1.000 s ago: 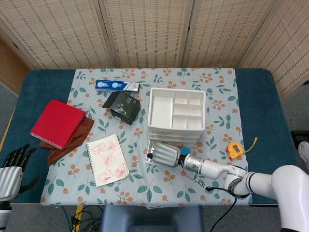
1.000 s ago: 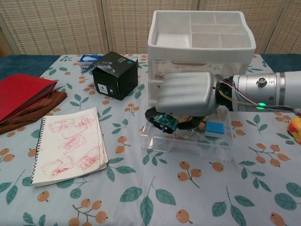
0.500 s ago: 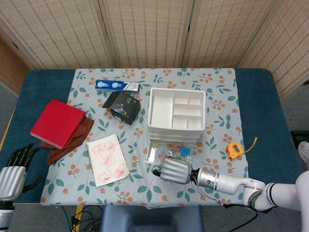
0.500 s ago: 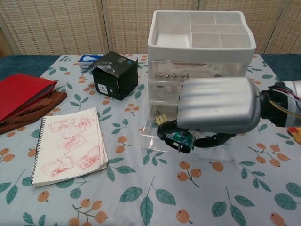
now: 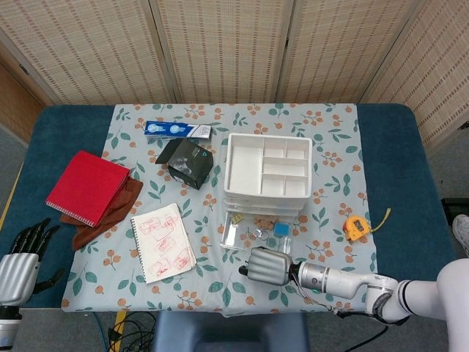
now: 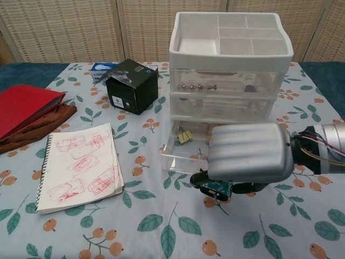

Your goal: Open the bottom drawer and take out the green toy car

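The white drawer unit (image 5: 267,174) stands mid-table with its clear bottom drawer (image 6: 179,153) pulled out. My right hand (image 6: 250,159) hovers just in front of the drawer, back side up, and grips the green toy car (image 6: 216,188), which pokes out beneath its fingers above the cloth. In the head view the right hand (image 5: 270,265) sits near the table's front edge, clear of the drawer (image 5: 231,235). My left hand (image 5: 22,258) hangs off the table's left front corner with fingers spread, holding nothing.
A small yellow item (image 6: 185,137) and a blue piece (image 5: 281,229) remain in the drawer. A sketch pad (image 5: 163,242), black box (image 5: 190,163), red notebook (image 5: 86,187) on brown cloth and a blue box (image 5: 177,130) lie left. A yellow tape measure (image 5: 356,227) lies right.
My right hand has drawn back out of the open drawer toward the table's front edge, carrying the green toy car. The left hand has stayed put.
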